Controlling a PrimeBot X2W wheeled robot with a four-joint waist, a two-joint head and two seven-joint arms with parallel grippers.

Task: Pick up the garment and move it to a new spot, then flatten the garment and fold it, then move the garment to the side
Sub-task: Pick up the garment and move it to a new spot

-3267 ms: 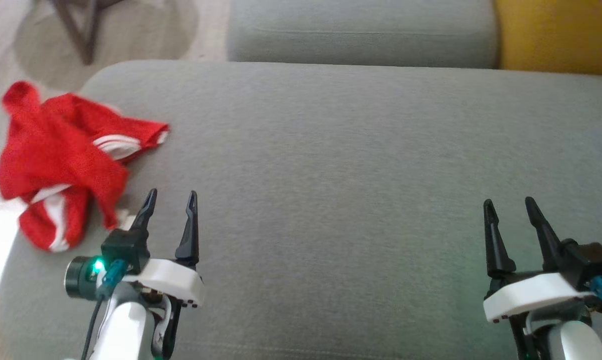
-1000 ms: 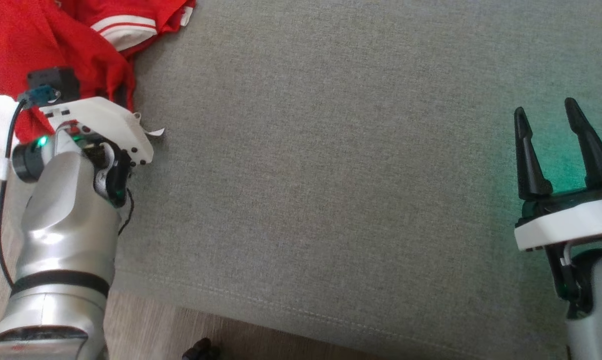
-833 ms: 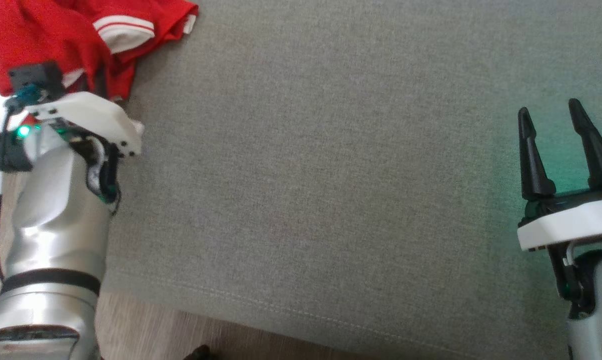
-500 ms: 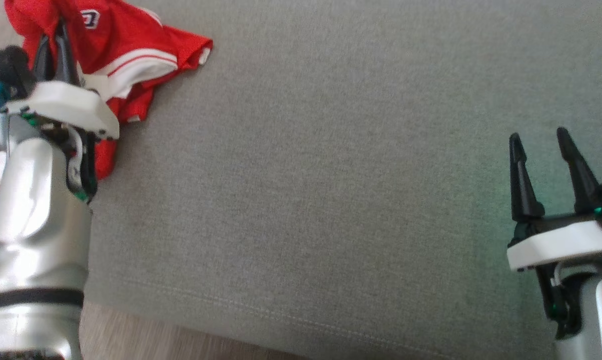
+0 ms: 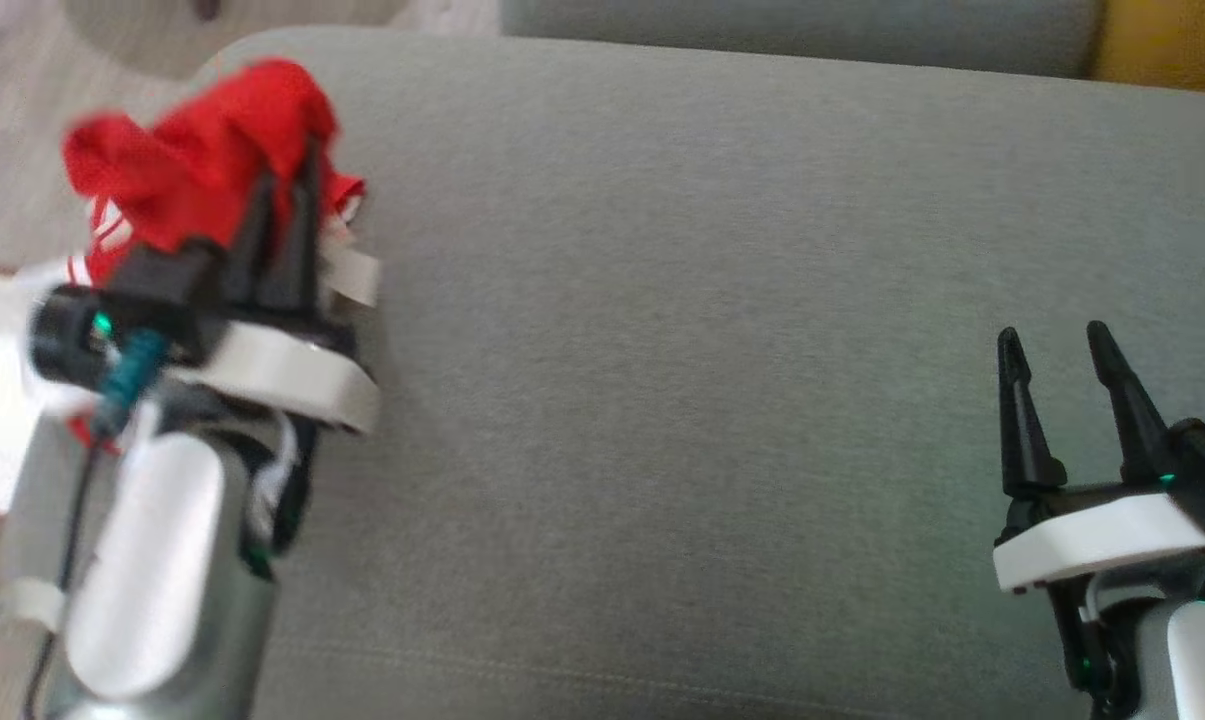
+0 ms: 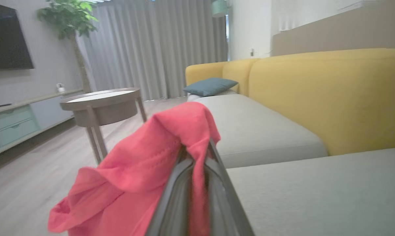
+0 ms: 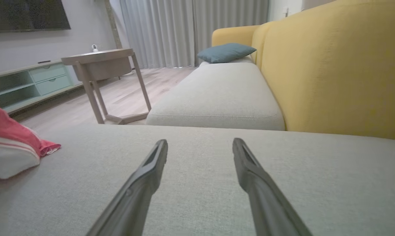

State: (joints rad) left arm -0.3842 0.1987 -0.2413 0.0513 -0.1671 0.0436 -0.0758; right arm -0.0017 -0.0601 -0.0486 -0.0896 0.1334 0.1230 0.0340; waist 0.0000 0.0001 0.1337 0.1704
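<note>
Garment (image 5: 187, 175) is bunching at the sofa's (image 5: 712, 330) left end, draping over the left jaws, which are clamping shut on it. The right jaws are hovering wide open, empty, over its right side.

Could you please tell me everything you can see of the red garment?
The red garment is thin, soft-looking fabric with white striped trim, bunched up. The left gripper is shut on a fold, cloth draping over its fingertips. It sits at the far left corner of the grey cushion, its lower part apparently touching it.
</note>
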